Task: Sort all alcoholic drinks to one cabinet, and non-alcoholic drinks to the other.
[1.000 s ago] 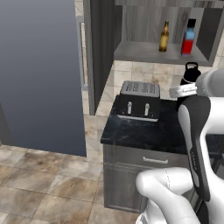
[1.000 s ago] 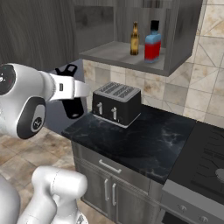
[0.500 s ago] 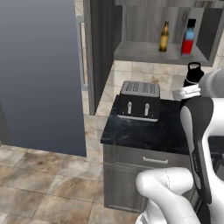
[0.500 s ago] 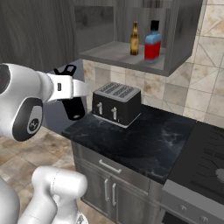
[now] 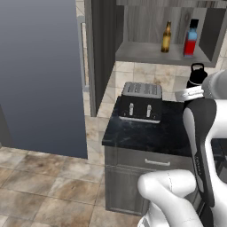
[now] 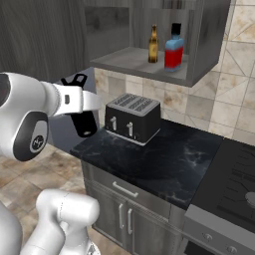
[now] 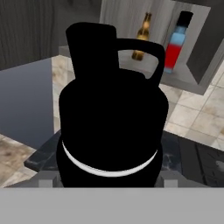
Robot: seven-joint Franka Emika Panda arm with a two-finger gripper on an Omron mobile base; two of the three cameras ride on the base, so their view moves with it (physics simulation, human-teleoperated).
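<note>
Clenched in the claw [image 6: 84, 117] and held at about the same height above the worktop [image 6: 164, 159], the all-black bottle [image 7: 111, 118] is carried beside the toaster [image 6: 133, 117], while beer bottle [image 6: 153, 45] and red bottle [image 6: 174, 48] are already shelved in the open cabinet [image 6: 199, 74].

The small bottle [image 7: 111, 118] is showing all black, with a thin white ring under its lid. On the dark grey wood-grain cabinet [image 6: 199, 45] shelf, the beer bottle [image 6: 153, 45] is glowing amber-brown, and the squat bottle [image 6: 174, 47] beside it is showing red with blue shoulders and a black cap. The toaster [image 6: 133, 117] is looking black with a silvery top, sitting on a black, faintly marbled tabletop [image 6: 169, 159].
</note>
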